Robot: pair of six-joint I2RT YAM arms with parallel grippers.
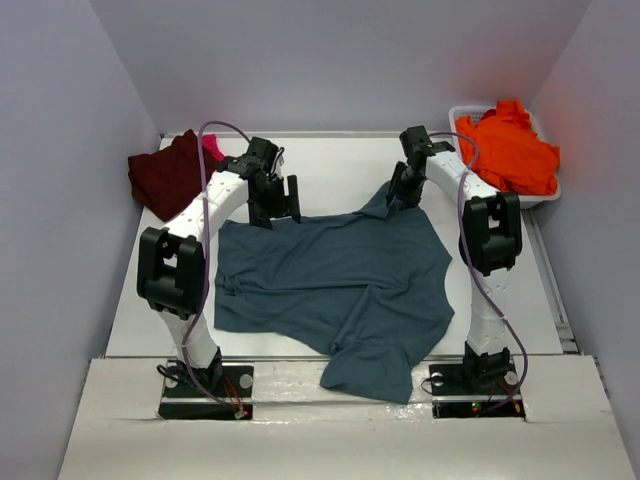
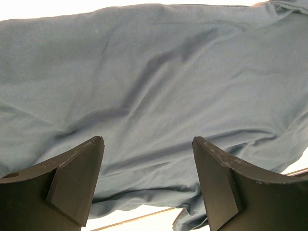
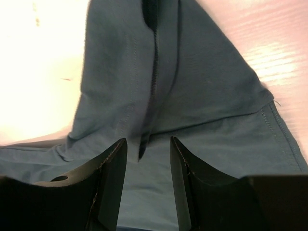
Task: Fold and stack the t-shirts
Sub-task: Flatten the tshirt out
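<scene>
Slate teal-blue t-shirt (image 1: 330,285) lies spread over the middle of the white table (image 1: 330,160), filling the centre of the overhead frame. One rumpled lobe of it hangs down past the table's near edge at lower centre, between the two arm bases. Its top right corner is drawn up into a point in the upper middle of the frame, and the right gripper (image 1: 400,195) sits at that point. In the right wrist view the right gripper (image 3: 147,142) has its jaws narrowed and not yet pinching a raised, dark-creased ridge of the cloth (image 3: 192,96), with a stitched hem running down the right side of the frame.

At the shirt's upper left edge the left gripper (image 1: 278,215) hangs over the cloth. In the left wrist view the left gripper (image 2: 148,140) has its jaws spread wide and grips nothing, while softly wrinkled blue cloth (image 2: 154,86) fills nearly the whole frame beyond it.

In the upper left of the overhead frame a dark maroon t-shirt (image 1: 165,175) lies bunched against the wall, with a sliver of a bright pink t-shirt (image 1: 212,148) showing at its right edge. In the upper right a vivid orange t-shirt (image 1: 510,150) is heaped in a white plastic tub (image 1: 462,110), well apart from the blue one
</scene>
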